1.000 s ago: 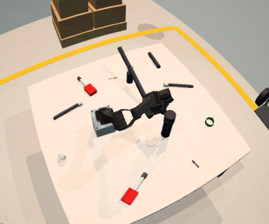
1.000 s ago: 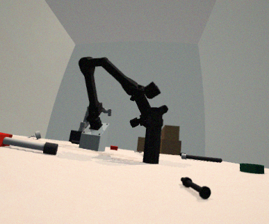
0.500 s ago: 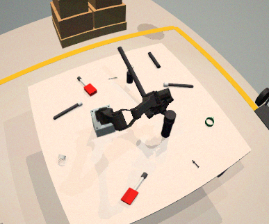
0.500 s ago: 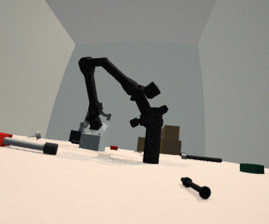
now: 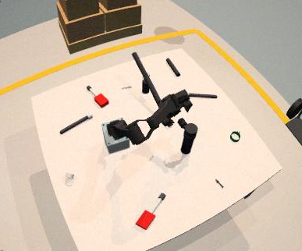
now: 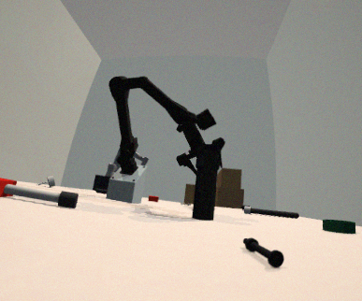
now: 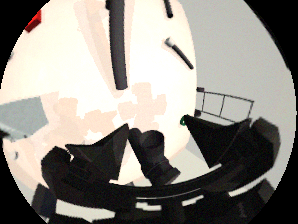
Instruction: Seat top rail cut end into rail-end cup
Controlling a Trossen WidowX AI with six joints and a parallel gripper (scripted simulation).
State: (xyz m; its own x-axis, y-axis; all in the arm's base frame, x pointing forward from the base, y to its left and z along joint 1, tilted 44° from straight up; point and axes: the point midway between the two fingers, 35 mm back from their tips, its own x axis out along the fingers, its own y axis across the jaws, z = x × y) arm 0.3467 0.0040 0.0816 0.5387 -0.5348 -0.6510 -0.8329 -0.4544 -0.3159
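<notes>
The long black rail (image 5: 144, 72) (image 7: 118, 40) slants past the small loop post (image 5: 145, 86). Its near end shows in the wrist view, apart from the dark round parts of the cup and post, which are hard to tell apart there. The big black post (image 5: 186, 142) (image 6: 204, 196) stands upright. A small round part (image 5: 182, 122), apparently the cup, juts from high on its side toward the rail. My gripper (image 5: 179, 115) (image 6: 202, 151) (image 7: 156, 121) is open wide around these parts at the post's top, and the rail is not between its fingers. The brace band is hard to make out.
The arm's grey base (image 5: 118, 146) (image 6: 123, 191) stands left of the post. Red-headed tools (image 5: 145, 220) (image 5: 101, 100), black rods (image 5: 75, 125) (image 5: 173, 67), a green ring (image 5: 235, 136) (image 6: 339, 226) and a small black pin (image 5: 219, 183) (image 6: 262, 251) lie on the table.
</notes>
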